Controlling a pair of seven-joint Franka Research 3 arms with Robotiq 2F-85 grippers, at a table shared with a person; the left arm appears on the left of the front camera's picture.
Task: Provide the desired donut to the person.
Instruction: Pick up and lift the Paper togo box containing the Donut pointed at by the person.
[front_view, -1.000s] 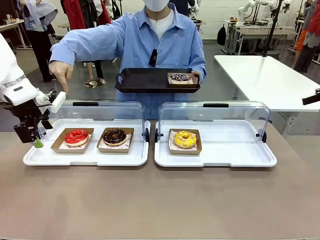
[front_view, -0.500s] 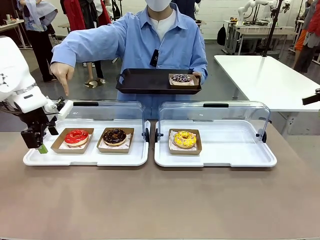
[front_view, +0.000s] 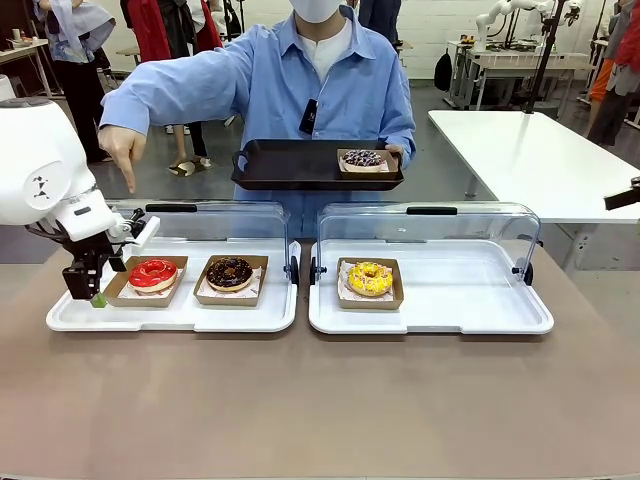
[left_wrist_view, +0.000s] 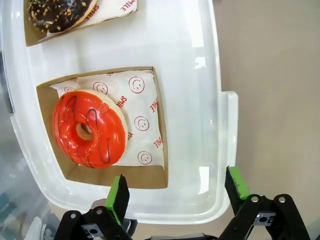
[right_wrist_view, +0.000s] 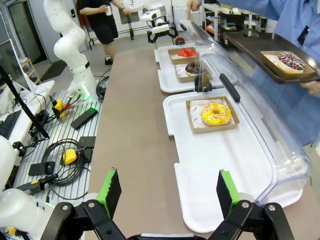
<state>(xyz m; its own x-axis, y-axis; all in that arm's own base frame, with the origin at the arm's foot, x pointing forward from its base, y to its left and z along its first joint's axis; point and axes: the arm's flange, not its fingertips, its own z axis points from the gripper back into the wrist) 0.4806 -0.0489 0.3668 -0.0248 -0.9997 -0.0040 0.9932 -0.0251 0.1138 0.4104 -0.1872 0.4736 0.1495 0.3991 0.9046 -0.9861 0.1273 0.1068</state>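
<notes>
Hovering the left gripper (front_view: 92, 293), jaws spread wide and pinching nothing, low over the left end of the left tray (front_view: 180, 314), just beside the cardboard box (front_view: 118, 293) holding the red donut (front_view: 152, 271). Sharing that tray, a chocolate donut (front_view: 229, 271) in its own box. Pointing down toward the red donut with one hand (front_view: 124, 150) of the person (front_view: 320, 90), and balancing a black tray (front_view: 285, 162) carrying a sprinkled donut (front_view: 362, 157) on the other. Hanging the right gripper (right_wrist_view: 168, 189) likewise spread and gripping nothing, off the end of the right tray (right_wrist_view: 225, 165) with the yellow donut (right_wrist_view: 216, 113).
</notes>
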